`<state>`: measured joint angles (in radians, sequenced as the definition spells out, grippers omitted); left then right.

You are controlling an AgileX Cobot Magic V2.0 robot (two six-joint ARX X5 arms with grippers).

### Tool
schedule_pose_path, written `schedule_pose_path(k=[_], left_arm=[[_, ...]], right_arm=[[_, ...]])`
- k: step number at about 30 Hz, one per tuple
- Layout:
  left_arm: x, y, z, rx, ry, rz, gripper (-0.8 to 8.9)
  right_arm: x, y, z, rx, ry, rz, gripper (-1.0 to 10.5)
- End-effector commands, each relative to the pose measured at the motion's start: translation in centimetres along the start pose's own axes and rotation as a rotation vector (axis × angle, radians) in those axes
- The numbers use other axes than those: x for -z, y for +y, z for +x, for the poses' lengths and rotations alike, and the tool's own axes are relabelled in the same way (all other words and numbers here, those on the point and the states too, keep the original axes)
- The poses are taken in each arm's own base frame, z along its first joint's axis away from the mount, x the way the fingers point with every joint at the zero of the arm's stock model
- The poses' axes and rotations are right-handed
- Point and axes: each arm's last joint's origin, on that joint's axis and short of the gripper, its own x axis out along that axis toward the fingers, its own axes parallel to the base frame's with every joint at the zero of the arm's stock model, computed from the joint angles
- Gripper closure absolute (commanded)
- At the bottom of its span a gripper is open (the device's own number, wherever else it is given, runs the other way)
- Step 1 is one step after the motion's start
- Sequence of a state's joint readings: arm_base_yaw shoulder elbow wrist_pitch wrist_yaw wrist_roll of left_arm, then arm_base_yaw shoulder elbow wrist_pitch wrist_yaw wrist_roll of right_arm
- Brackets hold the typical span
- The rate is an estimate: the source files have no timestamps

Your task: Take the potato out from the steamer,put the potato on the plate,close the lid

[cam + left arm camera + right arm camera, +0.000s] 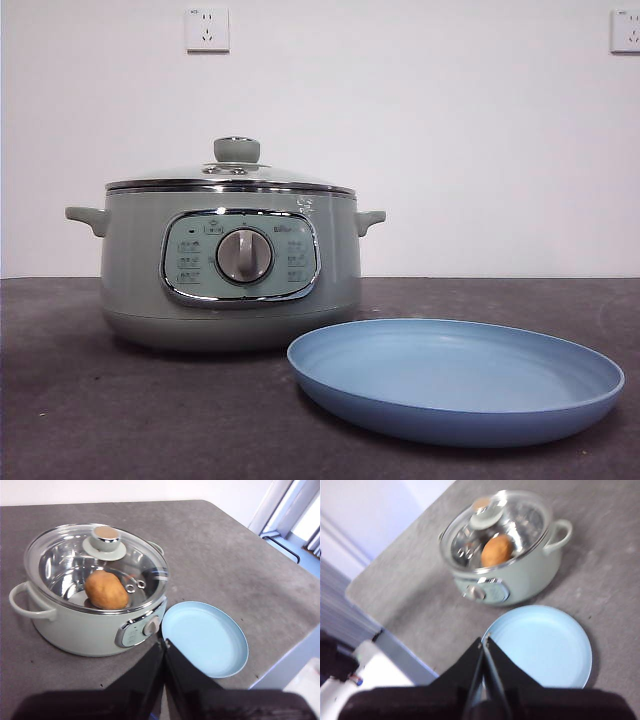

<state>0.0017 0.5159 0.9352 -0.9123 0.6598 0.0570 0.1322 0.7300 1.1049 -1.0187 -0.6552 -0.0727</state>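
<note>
Starting from rest, I have both arms held back over the table's near side, and neither shows in the front view. The left gripper (164, 642) has its jaws pressed together on nothing, and so does the right gripper (484, 642).

The lid (232, 176) sits closed on the steamer (135, 290), left of centre in the front view. Through the glass the potato (105, 590) lies on the steamer's floor, toward the control-panel side. The plate (460, 420) is bare, at lower right in the front view, just beside the pot.

As I judge it, the lid comes off first. I would spread one gripper before coming down, centre it over the knob (106, 536) (a small, smooth target), pinch squarely and lift straight up so the chrome rim clears the pot without dragging it. The lid should be set well away from the plate.
</note>
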Motion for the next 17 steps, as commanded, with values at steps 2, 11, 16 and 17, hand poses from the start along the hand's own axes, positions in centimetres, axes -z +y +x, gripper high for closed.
schedule_pose_path(k=[2,11,16,17], left_arm=[[-0.03,-0.1,-0.04,0.007,0.003,0.039,8.21],[-0.1,-0.08,-0.03,0.003,-0.002,0.043,1.48],[-0.14,-0.08,-0.03,0.002,-0.006,0.037,1.49],[-0.17,-0.06,-0.01,0.001,-0.007,0.036,1.49]], right_arm=[[0.02,0.01,0.27,-0.016,0.023,-0.028,9.6],[-0.19,0.05,0.25,-0.014,0.005,-0.025,3.5],[-0.18,0.05,0.25,-0.015,0.006,-0.012,2.9],[-0.18,0.05,0.25,-0.015,0.006,-0.012,2.9]])
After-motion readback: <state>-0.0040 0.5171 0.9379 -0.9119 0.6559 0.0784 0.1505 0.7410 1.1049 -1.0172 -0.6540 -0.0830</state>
